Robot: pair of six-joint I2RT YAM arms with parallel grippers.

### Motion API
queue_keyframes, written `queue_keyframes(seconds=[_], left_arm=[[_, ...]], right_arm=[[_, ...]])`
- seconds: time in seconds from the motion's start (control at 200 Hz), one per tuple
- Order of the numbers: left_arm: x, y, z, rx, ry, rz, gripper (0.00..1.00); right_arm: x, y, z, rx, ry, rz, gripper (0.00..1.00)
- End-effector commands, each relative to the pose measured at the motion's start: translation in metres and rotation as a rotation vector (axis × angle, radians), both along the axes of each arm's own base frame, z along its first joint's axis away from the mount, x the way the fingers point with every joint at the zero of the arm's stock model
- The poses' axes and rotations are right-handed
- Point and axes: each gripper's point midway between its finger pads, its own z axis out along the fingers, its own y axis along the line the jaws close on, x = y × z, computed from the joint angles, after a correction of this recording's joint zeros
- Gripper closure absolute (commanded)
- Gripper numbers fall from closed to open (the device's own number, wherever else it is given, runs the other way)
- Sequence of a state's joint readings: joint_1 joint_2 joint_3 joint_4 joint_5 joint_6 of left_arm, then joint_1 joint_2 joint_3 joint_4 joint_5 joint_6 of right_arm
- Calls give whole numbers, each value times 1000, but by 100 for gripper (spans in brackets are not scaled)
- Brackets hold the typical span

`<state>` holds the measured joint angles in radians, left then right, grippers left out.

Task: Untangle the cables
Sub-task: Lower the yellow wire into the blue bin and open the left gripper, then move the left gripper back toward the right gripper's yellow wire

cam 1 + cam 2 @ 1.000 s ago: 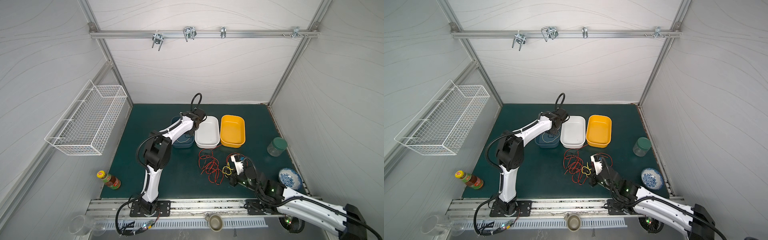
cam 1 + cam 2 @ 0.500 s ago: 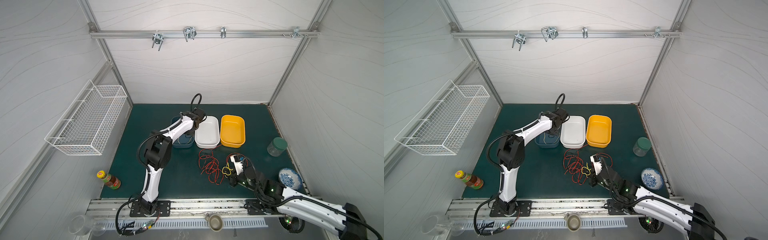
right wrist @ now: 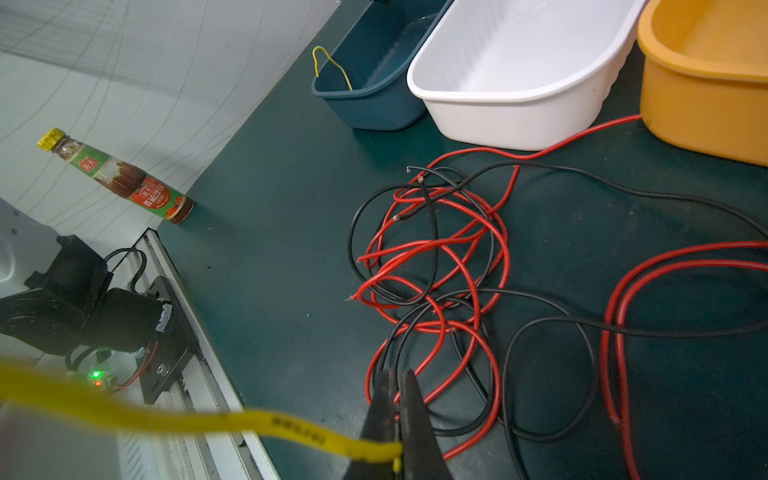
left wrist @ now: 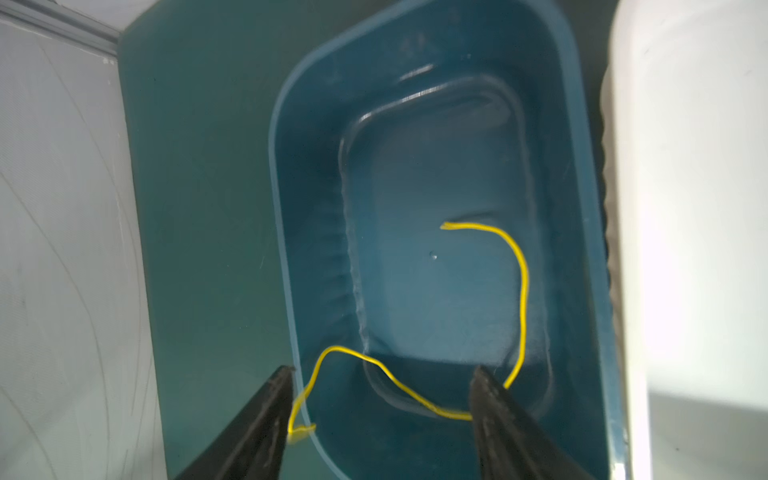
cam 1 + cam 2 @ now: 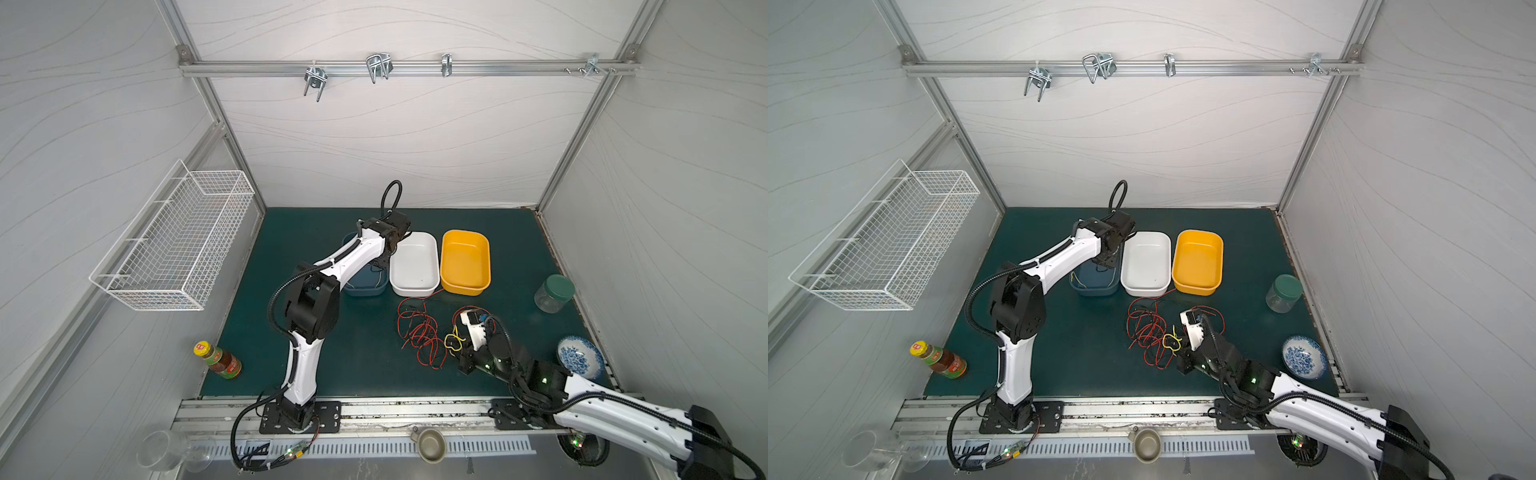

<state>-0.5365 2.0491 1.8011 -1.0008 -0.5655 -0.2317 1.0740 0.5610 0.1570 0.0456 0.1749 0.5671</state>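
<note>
Left wrist view: left jaws wide, empty, above the yellow cable (image 4: 521,282) in the blue bin (image 4: 282,208); retract vertically past its rim-draped end; right jaws clamp a second cable (image 3: 291,428) by the near red-black tangle (image 3: 436,257).

Even bright light, soft shadows, wide-angle bending at edges, white tub (image 4: 685,208) overexposed, near yellow cable (image 3: 124,409) blurred.

left white-and-black robot arm (image 5: 345,262) stretched far forward, wrist pitched down; black left end effector (image 4: 382,370) has jaws spread apart. right arm (image 5: 602,409) low, reaching inward; right end effector (image 3: 399,376) pinched tight on thin yellow cable (image 3: 291,428).
</note>
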Motion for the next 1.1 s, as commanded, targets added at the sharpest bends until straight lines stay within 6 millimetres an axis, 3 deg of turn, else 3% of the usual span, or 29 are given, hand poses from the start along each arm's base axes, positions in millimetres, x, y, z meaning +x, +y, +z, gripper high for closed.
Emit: queue_keyframes(seconds=[0.0, 0.11, 0.235, 0.39, 0.45, 0.59, 0.73, 0.855, 0.98, 1.09], left_arm=[[10, 0, 31, -20, -68, 11, 29], [12, -1, 35, -21, -71, 20, 28], [9, -4, 55, -77, -98, 26, 28], [-14, -17, 81, -246, -104, 19, 28], [-30, -25, 90, -328, -95, 1, 28], [-84, -46, 86, -528, -48, -51, 29], [-141, -78, 89, -779, 1, -140, 30], [-187, -106, 98, -884, 20, -258, 30], [-224, -135, 105, -997, 47, -380, 30], [-245, -152, 111, -1115, 76, -444, 30]], right_arm=[[2, 2, 8, 21, -25, -4, 100], [2, 2, 8, 21, -24, -3, 100], [1, 3, 7, 20, -24, 1, 100], [1, 5, 6, 16, -18, 5, 100], [1, 6, 6, 15, -18, 11, 100], [0, 7, 7, 18, -19, 17, 100], [1, 5, 9, 20, -28, 9, 100], [2, 5, 12, 20, -40, 7, 100], [1, 6, 14, 18, -44, 18, 100], [-1, 7, 14, 18, -43, 28, 100]])
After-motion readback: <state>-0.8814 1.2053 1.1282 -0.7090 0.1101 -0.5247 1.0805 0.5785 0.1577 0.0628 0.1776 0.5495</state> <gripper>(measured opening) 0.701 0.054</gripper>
